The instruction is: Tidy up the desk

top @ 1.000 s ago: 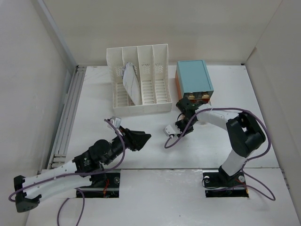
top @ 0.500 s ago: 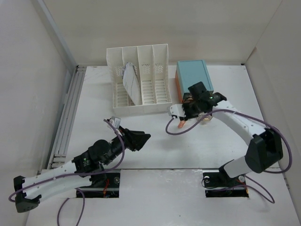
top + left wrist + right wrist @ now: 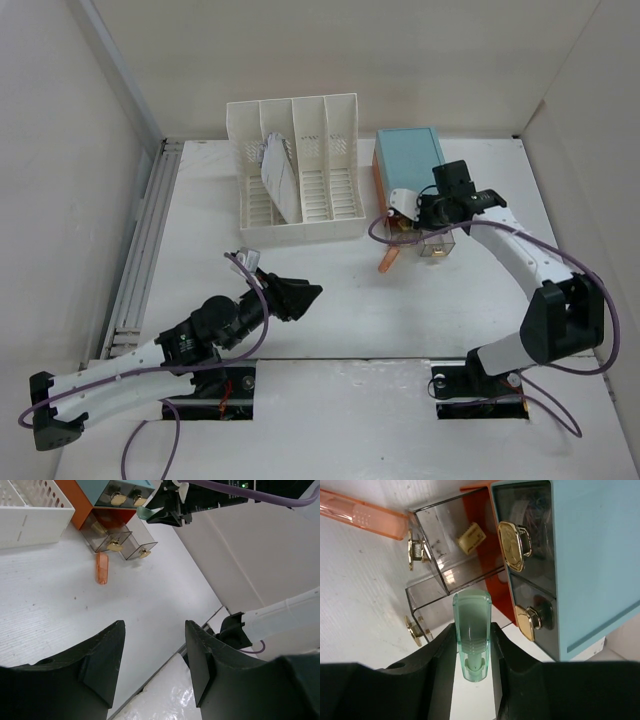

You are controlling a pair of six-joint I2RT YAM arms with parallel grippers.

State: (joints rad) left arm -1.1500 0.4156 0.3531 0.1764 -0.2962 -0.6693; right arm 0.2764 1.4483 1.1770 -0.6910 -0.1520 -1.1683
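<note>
Two arms show in the top view. The right gripper (image 3: 408, 207) hangs over the near front of the teal drawer box (image 3: 410, 160), while the left gripper (image 3: 305, 293) sits well apart, high over the white desk (image 3: 200, 240) that underlies everything, so the right arm is nearer. An orange pen (image 3: 387, 261) lies loose on the desk near the box. Left wrist view: fingers partly spread, nothing between them. Right wrist view: fingers clamp a pale green marker (image 3: 471, 630), long axis along the fingers, tip toward two pulled-out clear drawers (image 3: 427, 605). Judgement: next is a drop into the nearer drawer. Its walls leave little room, and the matte surface is flat.
</note>
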